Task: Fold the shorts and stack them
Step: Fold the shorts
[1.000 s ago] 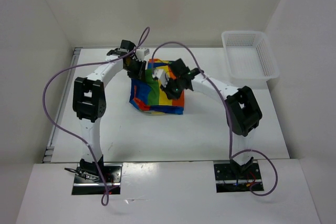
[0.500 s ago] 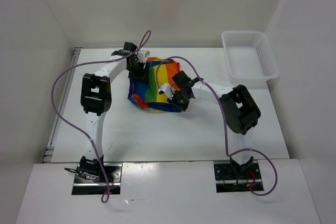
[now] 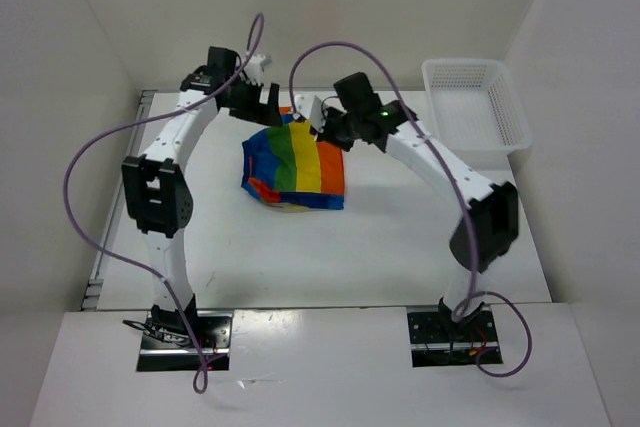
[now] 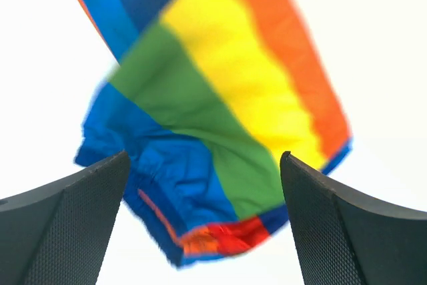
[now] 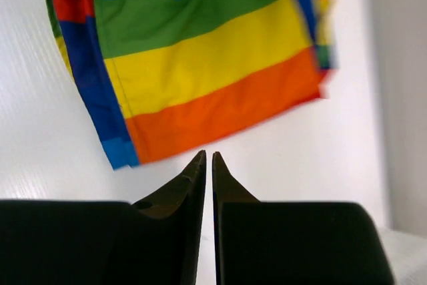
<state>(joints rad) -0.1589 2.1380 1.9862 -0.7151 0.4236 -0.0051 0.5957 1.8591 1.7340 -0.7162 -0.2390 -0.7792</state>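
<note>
The shorts [image 3: 293,167] lie in the middle of the table [image 3: 400,237], folded into a small flat block with the stripes facing up. Nothing touches them. The left gripper [image 3: 258,97] hangs up by their far side, its jaws wide apart and empty. The right gripper [image 3: 316,117] hangs near it, jaws pressed together on nothing. I think both are held off the cloth so the fold can lie flat by itself. The white basket [image 3: 470,65] sits well apart at the far right.

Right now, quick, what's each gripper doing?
Left gripper: open, nothing between its fingers.
Right gripper: closed, empty.
Neither holds the shorts.
</note>
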